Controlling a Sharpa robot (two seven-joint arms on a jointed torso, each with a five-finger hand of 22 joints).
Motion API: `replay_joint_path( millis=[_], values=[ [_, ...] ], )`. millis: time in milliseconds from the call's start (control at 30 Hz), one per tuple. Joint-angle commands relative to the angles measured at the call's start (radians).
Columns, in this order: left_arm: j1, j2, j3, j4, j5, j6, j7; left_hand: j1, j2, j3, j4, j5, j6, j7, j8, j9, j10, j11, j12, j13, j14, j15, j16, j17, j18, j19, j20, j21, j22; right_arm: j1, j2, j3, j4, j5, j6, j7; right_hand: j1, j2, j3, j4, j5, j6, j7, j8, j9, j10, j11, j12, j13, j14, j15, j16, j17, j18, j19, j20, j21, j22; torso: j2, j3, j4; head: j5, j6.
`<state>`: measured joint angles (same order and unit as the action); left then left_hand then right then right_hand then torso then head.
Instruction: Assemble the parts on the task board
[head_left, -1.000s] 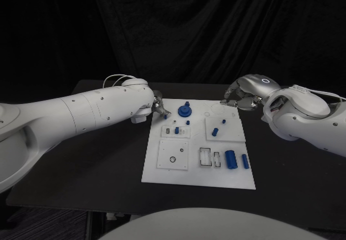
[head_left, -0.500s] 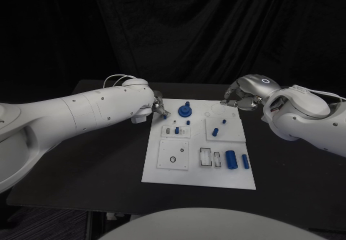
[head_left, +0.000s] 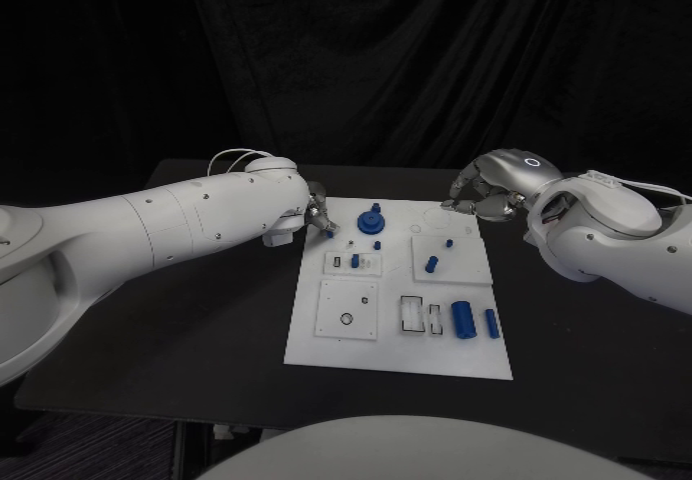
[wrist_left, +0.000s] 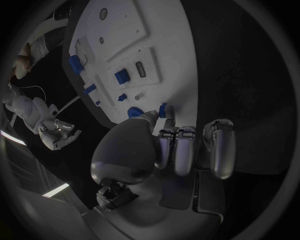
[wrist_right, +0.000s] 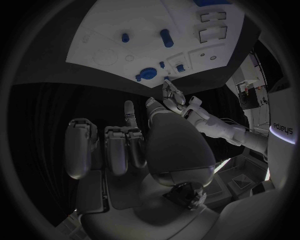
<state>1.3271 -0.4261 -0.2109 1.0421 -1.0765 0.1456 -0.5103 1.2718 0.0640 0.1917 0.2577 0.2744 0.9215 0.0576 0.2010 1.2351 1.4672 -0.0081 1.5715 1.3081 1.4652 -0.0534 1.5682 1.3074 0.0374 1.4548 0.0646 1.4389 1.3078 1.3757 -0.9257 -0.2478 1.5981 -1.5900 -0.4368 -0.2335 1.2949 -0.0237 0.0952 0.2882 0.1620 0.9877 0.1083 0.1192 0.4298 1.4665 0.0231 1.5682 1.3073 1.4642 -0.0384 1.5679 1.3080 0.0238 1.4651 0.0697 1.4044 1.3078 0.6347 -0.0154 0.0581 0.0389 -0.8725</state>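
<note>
The small blue peg (wrist_left: 167, 110) between the left hand's closing fingers at the board's (head_left: 335, 340) far left corner looks light, rigid and slick, best held by its sides near the top. The right hand (head_left: 473, 196) hovers over the far right corner, fingers curled, holding nothing. The board lies flat on a black table (head_left: 173, 330) against dark drapes.

bare black table (head_left: 173, 330) left of the task board (head_left: 332, 345), left hand (head_left: 315, 218) crowding its far-left corner, right hand (head_left: 476, 195) its far-right
</note>
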Motion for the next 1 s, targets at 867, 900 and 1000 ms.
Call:
replay_joint_path(
  millis=[867,900,1000],
  values=[
    [-0.007,-0.036,0.0,0.054,0.001,-0.05,0.055,-0.06,-0.121,0.298,-0.04,-0.013,0.071,-0.008,-0.025,-0.004,0.104,-0.006,-0.001,0.263,0.106,-0.002,0.003,0.263,0.006,-0.003,-0.006,-0.013,0.19,-0.002,-0.008,0.001,0.0,-0.003,-0.001,-0.017,0.006,0.003,-0.002,-0.004,0.002,0.006,-0.003,-0.007,-0.002,0.104,0.008,0.003,0.263,0.107,0.005,0.003,0.263,0.017,0.028,0.006,-0.006,0.209,-0.001,0.0006,0.0015,0.006,0.0],
    [-0.007,-0.043,0.0,0.064,0.001,-0.056,0.054,-0.063,-0.125,0.307,-0.042,-0.015,0.075,-0.009,-0.024,-0.004,0.104,-0.007,-0.001,0.263,0.106,-0.003,0.003,0.263,0.006,-0.003,-0.006,-0.014,0.19,-0.002,-0.009,0.001,0.0,-0.003,-0.001,-0.018,0.006,0.003,-0.002,-0.004,0.002,0.006,-0.003,-0.007,-0.002,0.104,0.008,0.003,0.263,0.107,0.005,0.003,0.263,0.017,0.028,0.006,-0.006,0.209,-0.002,0.0007,0.0016,0.006,0.0],
    [-0.007,-0.067,0.0,0.102,0.001,-0.074,0.051,-0.071,-0.132,0.325,-0.047,-0.021,0.085,-0.012,-0.022,-0.004,0.104,-0.009,-0.001,0.263,0.106,-0.005,0.003,0.263,0.006,-0.003,-0.008,-0.014,0.191,-0.002,-0.012,0.001,0.0,-0.003,-0.001,-0.019,0.006,0.003,-0.002,-0.004,0.002,0.006,-0.003,-0.007,-0.002,0.104,0.008,0.003,0.263,0.107,0.005,0.003,0.263,0.017,0.028,0.006,-0.006,0.209,-0.002,0.0008,0.0013,0.007,0.0]
  ],
)
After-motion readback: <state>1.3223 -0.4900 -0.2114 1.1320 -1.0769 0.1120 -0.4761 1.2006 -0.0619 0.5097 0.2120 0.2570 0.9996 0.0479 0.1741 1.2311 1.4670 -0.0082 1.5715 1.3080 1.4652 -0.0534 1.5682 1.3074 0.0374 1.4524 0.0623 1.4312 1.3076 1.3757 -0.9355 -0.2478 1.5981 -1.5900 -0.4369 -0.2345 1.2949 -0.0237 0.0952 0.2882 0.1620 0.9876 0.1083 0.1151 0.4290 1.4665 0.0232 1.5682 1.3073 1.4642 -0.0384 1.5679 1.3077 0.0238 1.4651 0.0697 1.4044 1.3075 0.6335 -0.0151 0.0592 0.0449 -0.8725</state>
